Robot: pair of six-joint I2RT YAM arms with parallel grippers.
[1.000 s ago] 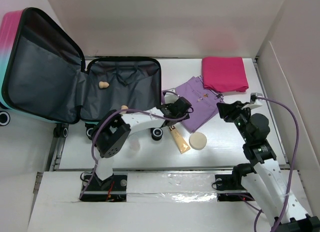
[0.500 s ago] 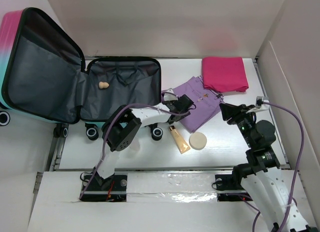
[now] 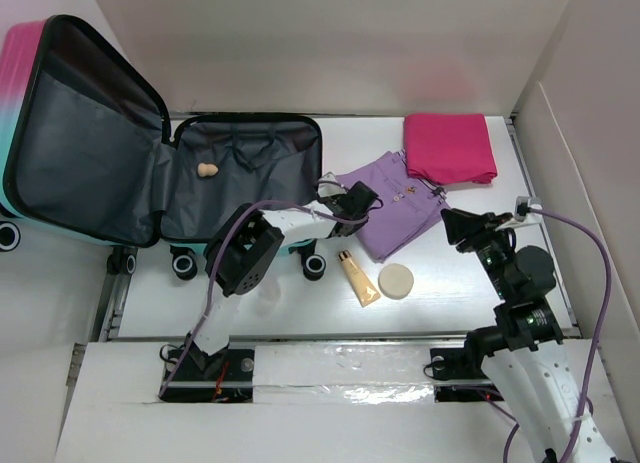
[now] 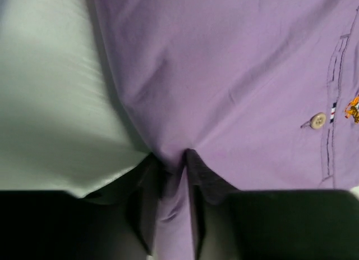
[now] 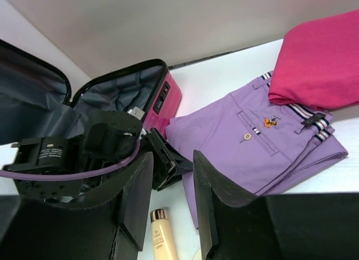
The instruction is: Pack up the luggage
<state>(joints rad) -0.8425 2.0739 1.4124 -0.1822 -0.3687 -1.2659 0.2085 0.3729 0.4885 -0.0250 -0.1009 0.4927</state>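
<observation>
One hard-shell suitcase (image 3: 90, 173), pink-to-teal with grey lining, is laid open at upper left, a beige pear-shaped piece (image 3: 207, 170) inside. Right of it, the left gripper (image 3: 352, 203) is pinched on purple shorts (image 3: 400, 221); below lie a cream tube (image 3: 357, 279), print unreadable, and a round beige pad (image 3: 396, 281). A folded magenta cloth (image 3: 450, 148) overlaps the shorts. The right gripper (image 3: 458, 225) is spread, empty, above the white tabletop (image 3: 450, 288).

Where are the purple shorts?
In the top view, the purple shorts lie right of the luggage, their far corner under the pink cloth; the left gripper pinches their left edge.
</observation>
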